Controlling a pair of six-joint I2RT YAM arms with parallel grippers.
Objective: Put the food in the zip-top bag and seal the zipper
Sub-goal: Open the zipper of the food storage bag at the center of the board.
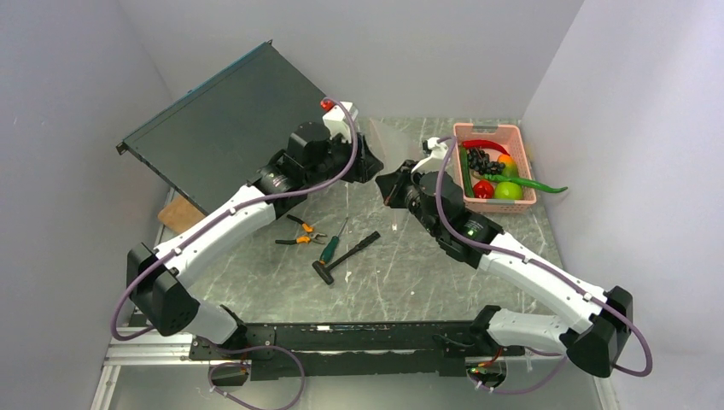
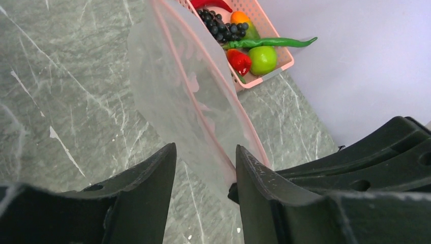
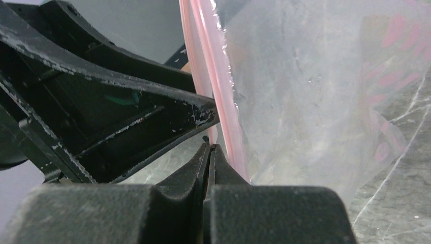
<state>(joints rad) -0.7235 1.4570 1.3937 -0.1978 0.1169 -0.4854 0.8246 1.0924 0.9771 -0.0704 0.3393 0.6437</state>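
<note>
Right pincer (image 3: 209, 148): closed tight, pinching the bag (image 2: 173, 86) at its pink strip (image 3: 222, 101) and holding it upright above the surface (image 1: 410, 282).

Left pincer (image 2: 206, 152): half wide, one finger on either side of that same edge. I cannot tell whether either finger touches the film.

The food (image 2: 263, 60) lies in the basket (image 1: 487, 128), just right of my right arm and apart from the bag.

Pliers (image 1: 300, 236) and screwdriver (image 1: 329, 248) lie nearer my bases. Bare surface shows between them and the bag.
</note>
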